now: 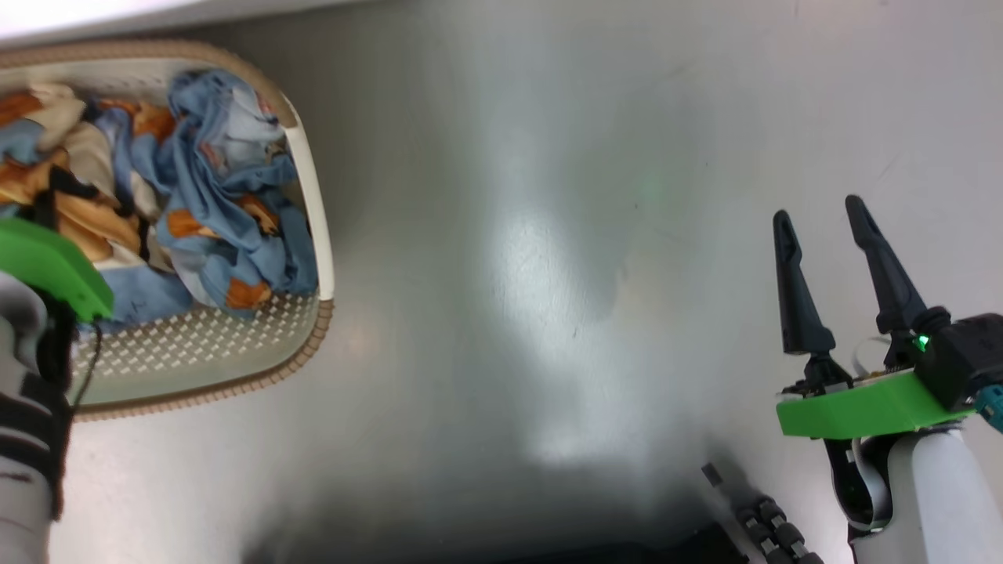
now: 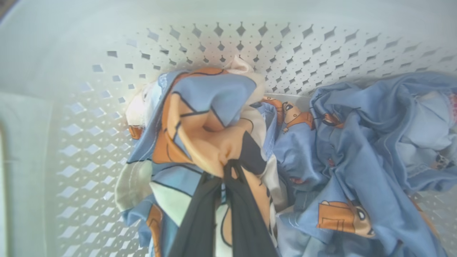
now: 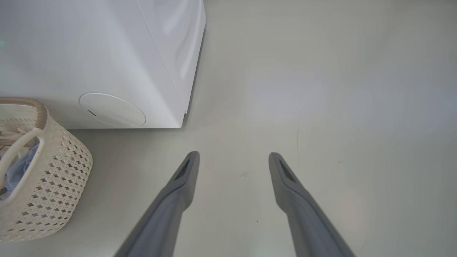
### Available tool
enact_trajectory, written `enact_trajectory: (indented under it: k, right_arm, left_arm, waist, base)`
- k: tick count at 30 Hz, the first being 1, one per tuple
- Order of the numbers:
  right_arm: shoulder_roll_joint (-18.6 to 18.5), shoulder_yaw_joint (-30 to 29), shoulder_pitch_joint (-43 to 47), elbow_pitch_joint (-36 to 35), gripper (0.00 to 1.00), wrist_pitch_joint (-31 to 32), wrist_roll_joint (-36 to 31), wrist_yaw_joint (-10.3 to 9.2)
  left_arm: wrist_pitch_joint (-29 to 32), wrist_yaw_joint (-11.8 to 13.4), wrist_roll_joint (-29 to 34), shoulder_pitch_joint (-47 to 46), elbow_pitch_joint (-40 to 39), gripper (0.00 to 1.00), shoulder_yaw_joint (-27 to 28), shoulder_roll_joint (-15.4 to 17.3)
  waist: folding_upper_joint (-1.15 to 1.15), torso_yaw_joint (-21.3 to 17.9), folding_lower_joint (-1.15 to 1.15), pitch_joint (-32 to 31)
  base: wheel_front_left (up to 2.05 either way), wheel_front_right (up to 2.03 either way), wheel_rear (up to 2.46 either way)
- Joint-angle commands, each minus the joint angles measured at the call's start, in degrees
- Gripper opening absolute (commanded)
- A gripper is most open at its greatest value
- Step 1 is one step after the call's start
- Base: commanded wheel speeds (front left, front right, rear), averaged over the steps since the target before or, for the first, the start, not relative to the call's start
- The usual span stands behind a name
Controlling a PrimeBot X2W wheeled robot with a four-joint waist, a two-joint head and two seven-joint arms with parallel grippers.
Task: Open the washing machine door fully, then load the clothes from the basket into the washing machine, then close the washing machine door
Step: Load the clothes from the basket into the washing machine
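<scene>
**A:** What is the left gripper [image 2: 228,165] doing?

**B:** Its two dark fingers are pinched together on a fold of the clothes [image 2: 210,121], an orange, cream and light-blue piece, down inside the basket [image 2: 250,39]. A second blue heap lies just beside it, against the perforated wall.

**A:** And the right gripper [image 1: 818,210]?

**B:** Its jaws are spread wide. It hangs above the floor [image 1: 548,235], well apart from the basket.

**A:** What is the ground like?

**B:** It is smooth, pale grey and glossy enough to carry soft patches of glare. A few faint scuffs show in the right wrist view. The basket stands on it at the robot's left, with its brown woven-look rim [image 1: 317,337] and a cream handle [image 3: 19,146] in sight.

**A:** Where is the washing machine [image 3: 107,53]?

**B:** Just behind the basket in the right wrist view. It shows as a white corner with a round white cap [image 3: 112,109] low on its front. Its side edge meets the floor in a thin dark line.

**A:** Room to move?

**B:** A broad stretch of floor lies between the basket's rim and the right gripper. More runs on past the machine's corner.
</scene>
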Motion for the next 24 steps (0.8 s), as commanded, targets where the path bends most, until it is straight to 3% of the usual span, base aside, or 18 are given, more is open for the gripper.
enact_trajectory:
  k: [1, 10, 24]
  right_arm:
    - [0.3, 1.1, 1.2, -0.6, 1.00, -0.3, 0.1, 0.08]
    - [0.3, 1.6, 1.0, 1.3, 1.00, -0.3, -0.3, 0.08]
    - [0.3, 3.3, 2.1, 4.5, 1.00, -0.3, 0.4, 0.08]
  left_arm:
    - [-1.3, -0.1, -0.3, 3.9, -0.5, 0.00, 0.7, 2.8]
    - [-3.5, -0.3, -1.1, 8.4, -5.2, 0.00, 0.4, 1.7]
    - [-3.6, 1.3, -0.4, 25.6, -27.8, 0.00, 7.9, 0.2]
  waist:
    - [0.00, 0.6, 0.00, -2.5]
    - [0.00, 2.1, 0.00, -8.6]
    - [0.00, 2.8, 0.00, -19.7]
  base:
    - [0.00, 0.00, 0.00]
    - [0.00, 0.00, 0.00]
    - [0.00, 0.00, 0.00]
